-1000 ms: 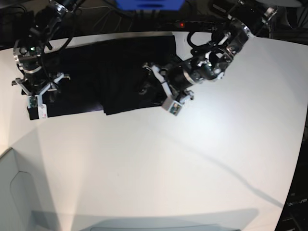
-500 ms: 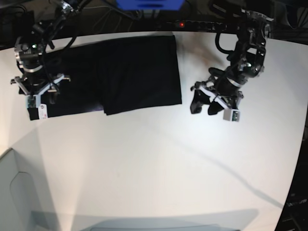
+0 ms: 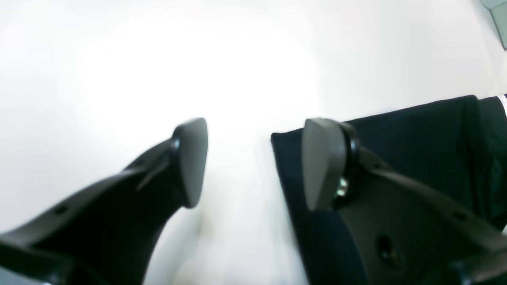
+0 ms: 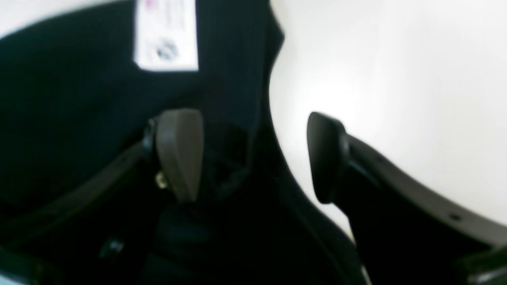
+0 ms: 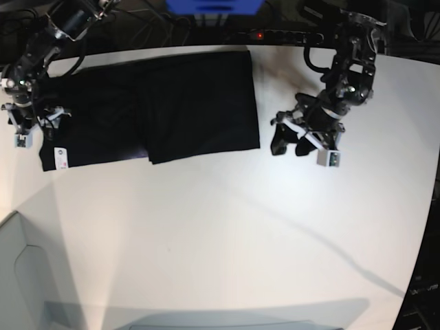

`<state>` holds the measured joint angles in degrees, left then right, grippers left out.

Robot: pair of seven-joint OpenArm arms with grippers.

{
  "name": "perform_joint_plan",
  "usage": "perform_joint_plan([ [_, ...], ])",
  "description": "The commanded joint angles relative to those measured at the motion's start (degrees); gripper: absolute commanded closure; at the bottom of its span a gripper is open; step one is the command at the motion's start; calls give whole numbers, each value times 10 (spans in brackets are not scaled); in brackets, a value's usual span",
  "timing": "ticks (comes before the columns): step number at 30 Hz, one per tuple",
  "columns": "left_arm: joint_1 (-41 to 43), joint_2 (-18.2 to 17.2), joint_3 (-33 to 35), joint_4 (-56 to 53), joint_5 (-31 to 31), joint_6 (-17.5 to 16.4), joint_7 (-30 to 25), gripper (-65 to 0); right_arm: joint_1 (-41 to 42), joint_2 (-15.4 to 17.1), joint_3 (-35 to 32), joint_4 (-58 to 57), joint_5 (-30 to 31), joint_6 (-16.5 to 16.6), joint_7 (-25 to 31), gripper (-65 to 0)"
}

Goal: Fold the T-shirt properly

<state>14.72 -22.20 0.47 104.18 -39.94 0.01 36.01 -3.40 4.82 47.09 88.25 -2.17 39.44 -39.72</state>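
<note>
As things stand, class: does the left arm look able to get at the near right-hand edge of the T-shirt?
Probably yes. The left gripper hangs just beside the T-shirt, jaws open and empty, with only bare table between them. In the left wrist view, one jaw already overlaps the shirt's corner.

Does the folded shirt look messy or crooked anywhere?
Mostly neat: the T-shirt lies flat in a dark rectangle on the table. One thing stands out: the near edge steps where one layer hangs lower than the one beside it, so the edges don't line up. The white label shows at the corner. Both grippers are off the cloth.
</note>
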Motion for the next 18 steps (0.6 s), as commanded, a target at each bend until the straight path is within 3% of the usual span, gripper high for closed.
perform_joint_plan([
  [1,-3,-6,-4,8,-4,-2,-12,-366,4,14,0,3,7,6,12,-419],
  [12,-5,20,13,-47,2,-1,-12,-367,-10,17,-5,-57,7,6,6,-405],
  [14,-7,25,18,-62,3,0,-12,-367,-17,17,-19,-57,7,6,10,-364],
  [18,-11,38,30,-88,3,2,-12,-368,-32,17,-56,-57,7,6,9,-213],
])
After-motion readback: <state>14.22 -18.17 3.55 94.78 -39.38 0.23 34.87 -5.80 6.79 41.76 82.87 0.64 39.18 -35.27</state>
